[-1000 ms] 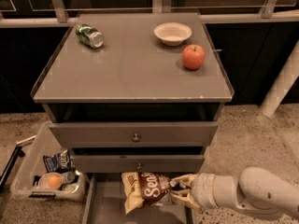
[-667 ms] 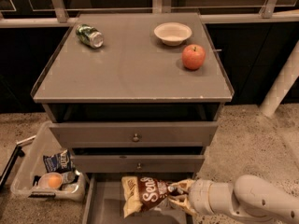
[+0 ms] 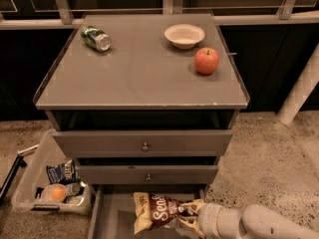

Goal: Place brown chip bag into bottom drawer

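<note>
The brown chip bag (image 3: 158, 210) is crinkled, dark brown with white lettering and tan ends. It hangs low over the open bottom drawer (image 3: 115, 218), a shallow grey tray pulled out at the foot of the cabinet. My gripper (image 3: 192, 217) comes in from the lower right on a white arm. It is shut on the bag's right end. The bag's left end droops toward the drawer floor; I cannot tell whether it touches.
Two knobbed drawers (image 3: 144, 144) sit shut above. The cabinet top holds a green can (image 3: 95, 38) on its side, a white bowl (image 3: 184, 35) and a red apple (image 3: 206, 60). A clear bin (image 3: 42, 193) on the floor at left holds a blue snack bag (image 3: 62, 173) and an orange.
My gripper and the chip bag have moved down over the bottom drawer. The camera view has not shifted. Nothing else has moved.
</note>
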Robot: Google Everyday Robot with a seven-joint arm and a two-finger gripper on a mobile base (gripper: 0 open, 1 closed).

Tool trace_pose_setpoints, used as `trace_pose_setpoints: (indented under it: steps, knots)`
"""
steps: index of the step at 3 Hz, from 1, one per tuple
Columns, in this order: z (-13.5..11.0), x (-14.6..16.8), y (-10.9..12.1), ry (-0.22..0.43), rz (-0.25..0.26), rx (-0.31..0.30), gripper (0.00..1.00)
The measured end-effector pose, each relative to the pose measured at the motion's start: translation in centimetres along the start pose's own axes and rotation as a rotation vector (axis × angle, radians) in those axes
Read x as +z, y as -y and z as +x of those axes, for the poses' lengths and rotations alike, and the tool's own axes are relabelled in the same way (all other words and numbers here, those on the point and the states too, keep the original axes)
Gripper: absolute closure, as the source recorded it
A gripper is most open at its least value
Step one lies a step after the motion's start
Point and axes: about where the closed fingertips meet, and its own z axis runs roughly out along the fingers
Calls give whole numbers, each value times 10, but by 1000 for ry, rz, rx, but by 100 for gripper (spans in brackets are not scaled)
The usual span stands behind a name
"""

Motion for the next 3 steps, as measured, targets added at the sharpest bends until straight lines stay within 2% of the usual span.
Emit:
trace_pose_setpoints:
  steps: [2,3]
  knots:
    - [65,58,16,-47,38,39,100]
    - [98,83,14,-93,22,79,100]
